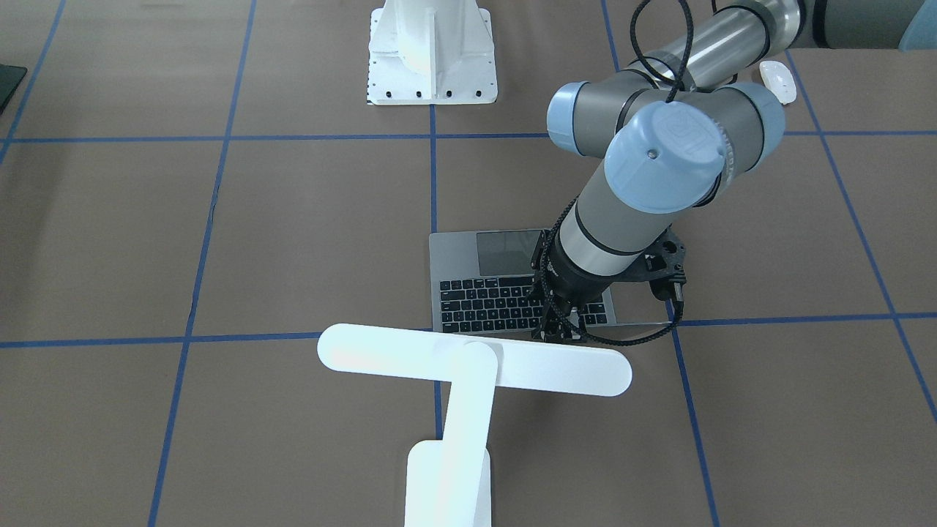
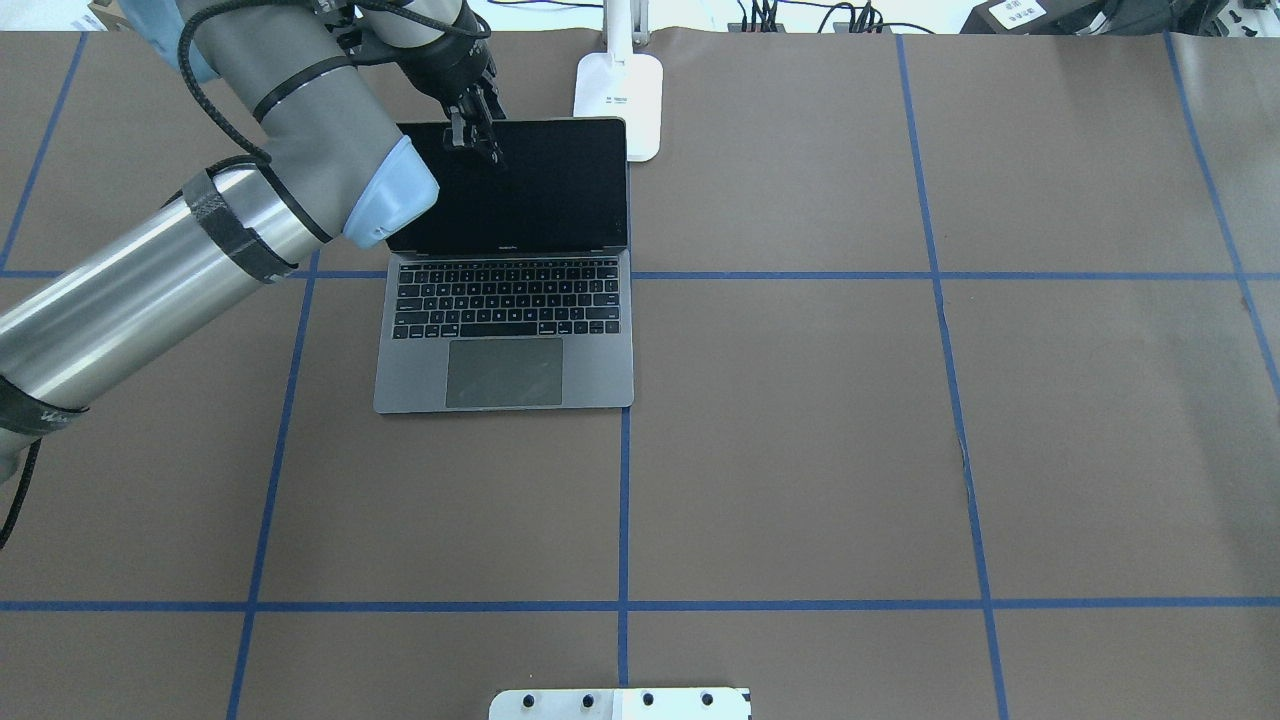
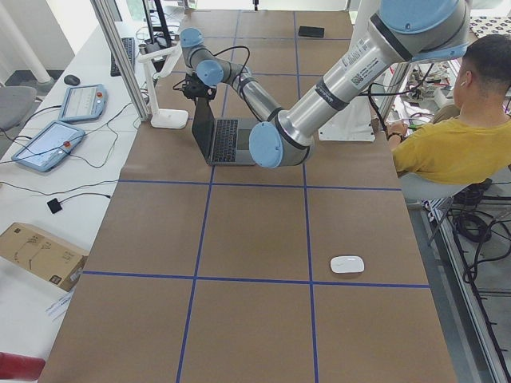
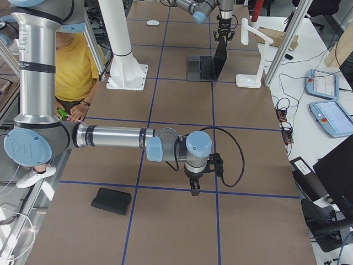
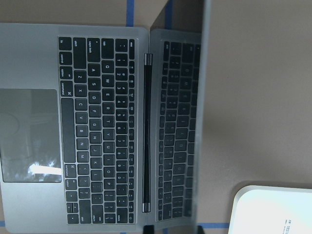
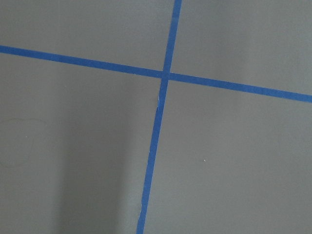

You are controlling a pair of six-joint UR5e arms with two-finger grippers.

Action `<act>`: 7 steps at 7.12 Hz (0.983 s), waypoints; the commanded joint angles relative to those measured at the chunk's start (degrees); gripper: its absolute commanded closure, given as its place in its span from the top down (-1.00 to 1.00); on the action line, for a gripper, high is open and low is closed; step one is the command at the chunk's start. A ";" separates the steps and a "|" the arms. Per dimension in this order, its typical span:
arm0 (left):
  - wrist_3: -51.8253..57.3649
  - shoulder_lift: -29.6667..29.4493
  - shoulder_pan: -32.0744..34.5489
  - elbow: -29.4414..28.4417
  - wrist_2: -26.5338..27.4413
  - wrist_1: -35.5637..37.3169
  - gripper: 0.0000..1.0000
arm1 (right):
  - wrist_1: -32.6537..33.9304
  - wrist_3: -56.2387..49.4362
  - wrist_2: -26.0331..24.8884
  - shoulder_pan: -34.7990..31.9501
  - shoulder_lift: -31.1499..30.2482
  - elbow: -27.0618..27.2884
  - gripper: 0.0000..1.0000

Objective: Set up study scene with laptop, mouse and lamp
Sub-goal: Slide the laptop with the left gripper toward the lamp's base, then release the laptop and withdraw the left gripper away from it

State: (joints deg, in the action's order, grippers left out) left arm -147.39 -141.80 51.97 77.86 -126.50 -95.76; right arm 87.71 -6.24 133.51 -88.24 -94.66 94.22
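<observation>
We see the laptop [image 2: 505, 290] standing open on the tabletop [image 2: 850, 420], close to the edge farthest from the robot and a little toward the robot's left of the middle. Its keys face up and its dark screen is raised nearly upright. The left gripper [image 2: 478, 140] sits right at the top edge of that screen, near the middle, with its fingers pointing down over the lid. They do not clamp the lid but merely straddle it.

The lamp [image 1: 468, 366] stands at the same far edge, its base just beside the screen's right corner and its bar head above the lid. The mouse [image 3: 347, 264] lies well apart from both, toward the tabletop's left end and nearer the robot's edge.

The right gripper [image 4: 194, 191] hangs over a crossing of blue tape lines [image 6: 165, 74] near the tabletop's right end, and we cannot tell if it is spread or closed. A black pad [image 4: 111, 200] lies near it, toward the robot's edge. A white pedestal [image 1: 432, 51] is bolted at the middle of the robot's edge, and a person [image 3: 455, 144] in a yellow shirt sits behind it.
</observation>
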 commanded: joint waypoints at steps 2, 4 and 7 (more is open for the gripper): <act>2.01 0.03 1.55 1.93 -0.50 -0.04 1.00 | 0.00 0.00 0.09 0.00 0.00 0.00 1.00; 11.28 8.23 2.17 14.34 -0.68 0.31 1.00 | 0.00 0.09 0.00 0.00 0.09 0.00 1.00; 34.82 21.71 4.18 31.97 -0.59 4.60 1.00 | -0.17 -0.09 -0.09 0.00 0.35 0.09 1.00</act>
State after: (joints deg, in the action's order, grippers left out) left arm -121.56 -124.76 55.02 104.36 -127.10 -93.12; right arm 87.64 -6.23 133.49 -88.24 -94.51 94.23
